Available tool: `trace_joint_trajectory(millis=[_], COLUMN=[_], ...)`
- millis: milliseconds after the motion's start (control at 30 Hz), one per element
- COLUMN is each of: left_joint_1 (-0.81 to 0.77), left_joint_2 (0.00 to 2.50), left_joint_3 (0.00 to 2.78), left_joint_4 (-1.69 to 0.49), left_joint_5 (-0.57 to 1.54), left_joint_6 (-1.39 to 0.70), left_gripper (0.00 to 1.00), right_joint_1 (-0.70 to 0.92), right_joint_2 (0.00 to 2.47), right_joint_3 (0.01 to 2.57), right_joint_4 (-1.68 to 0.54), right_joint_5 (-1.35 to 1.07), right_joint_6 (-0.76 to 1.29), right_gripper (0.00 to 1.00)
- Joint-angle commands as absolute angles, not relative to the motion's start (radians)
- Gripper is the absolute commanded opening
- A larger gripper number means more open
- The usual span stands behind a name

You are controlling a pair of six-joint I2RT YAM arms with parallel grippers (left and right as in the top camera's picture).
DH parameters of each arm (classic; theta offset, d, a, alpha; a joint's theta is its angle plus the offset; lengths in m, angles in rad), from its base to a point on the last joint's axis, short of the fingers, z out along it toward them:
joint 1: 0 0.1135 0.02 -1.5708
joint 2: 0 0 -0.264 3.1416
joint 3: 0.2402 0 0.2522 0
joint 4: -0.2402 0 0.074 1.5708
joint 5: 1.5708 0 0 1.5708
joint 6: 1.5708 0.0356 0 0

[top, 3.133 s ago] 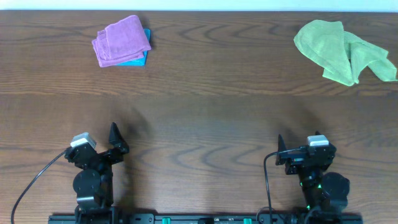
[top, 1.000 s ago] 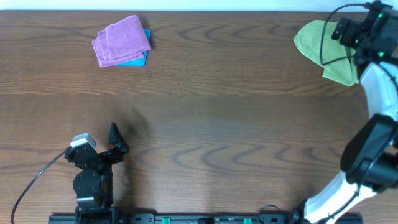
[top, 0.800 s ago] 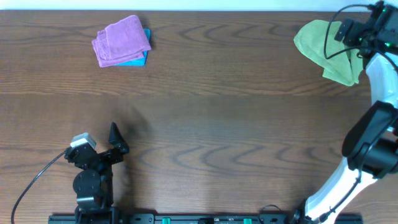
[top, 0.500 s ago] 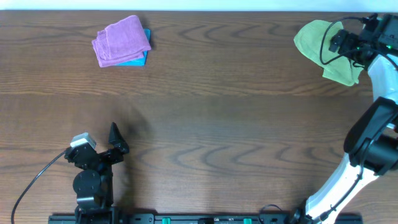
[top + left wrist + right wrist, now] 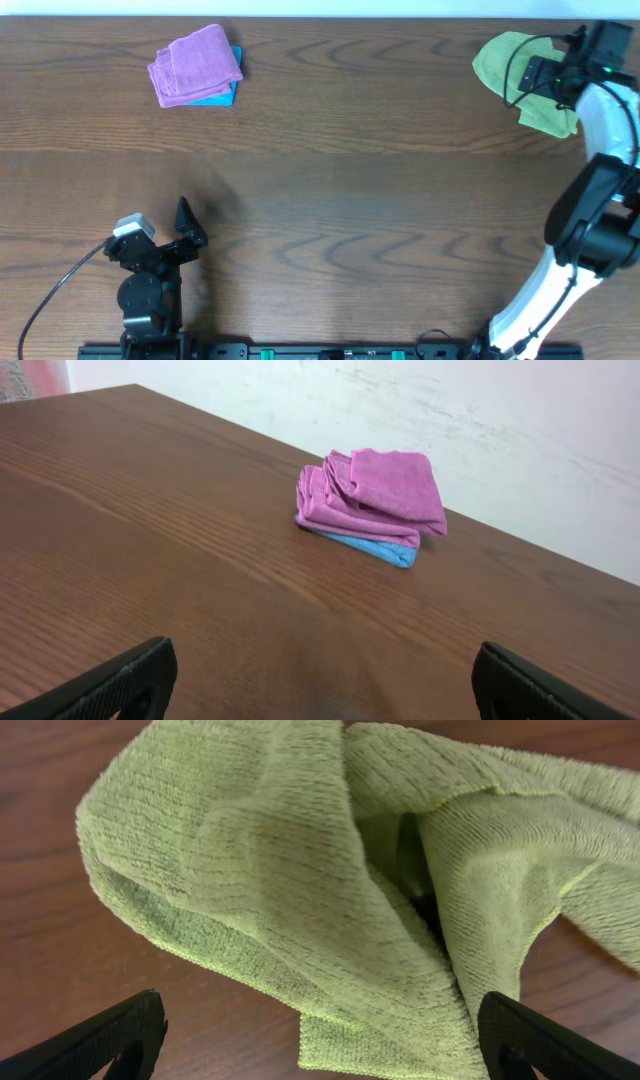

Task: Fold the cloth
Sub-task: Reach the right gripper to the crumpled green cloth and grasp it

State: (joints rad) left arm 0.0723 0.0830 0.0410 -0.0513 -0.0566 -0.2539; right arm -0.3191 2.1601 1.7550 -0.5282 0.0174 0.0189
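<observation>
A crumpled green cloth (image 5: 508, 72) lies at the table's far right; the right wrist view shows it close up (image 5: 330, 900), bunched in loose folds. My right gripper (image 5: 545, 75) hovers over it, open, with the cloth's lower edge between the wide-apart fingertips (image 5: 110, 1040). I cannot tell if the fingers touch it. My left gripper (image 5: 185, 225) rests open and empty near the front left; its fingertips (image 5: 110, 685) frame bare table.
A folded purple cloth (image 5: 195, 65) sits on a folded blue cloth (image 5: 222, 97) at the far left, also in the left wrist view (image 5: 375, 495). The table's far edge meets a white wall (image 5: 450, 410).
My right arm has swung from the front right out to the far right and settled over the green cloth, shifting slightly left in the last second. The left arm has not moved.
</observation>
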Motion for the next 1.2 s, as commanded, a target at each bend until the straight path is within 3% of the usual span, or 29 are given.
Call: trace_joint_trajectory(millis=[0,400,700,900,1067,1167], left_joint_1=[0.078,0.078,0.078,0.078,0.078,0.078], left_joint_2=[0.078,0.078,0.078,0.078,0.078,0.078], left_joint_3=[0.005,0.005,0.005,0.005,0.005,0.005], left_joint_4=[-0.070,-0.070,-0.070,-0.070,-0.070,-0.070], left_joint_5=[-0.065,-0.065,-0.065,-0.065,-0.065,-0.065], left_joint_6=[-0.236,-0.236,-0.236,-0.236,-0.236,-0.236], left_gripper=[0.95,0.95,0.95,0.95,0.95,0.95], right_joint_1=[-0.278,-0.287,-0.287,-0.287,-0.289,-0.288], right_joint_2=[2.206,2.336,2.336,2.336,2.336,2.336], right_joint_3=[1.774,1.774,1.797,1.819,1.819,1.823], right_joint_4=[-0.512,-0.485,-0.441,-0.419,-0.419,-0.424], right_joint_5=[0.167,0.212,0.222,0.248,0.247,0.247], right_joint_6=[-0.025,-0.010,-0.008,-0.008,-0.008,-0.002], right_gripper=[0.99,0.97,0.85,0.52,0.06,0.01])
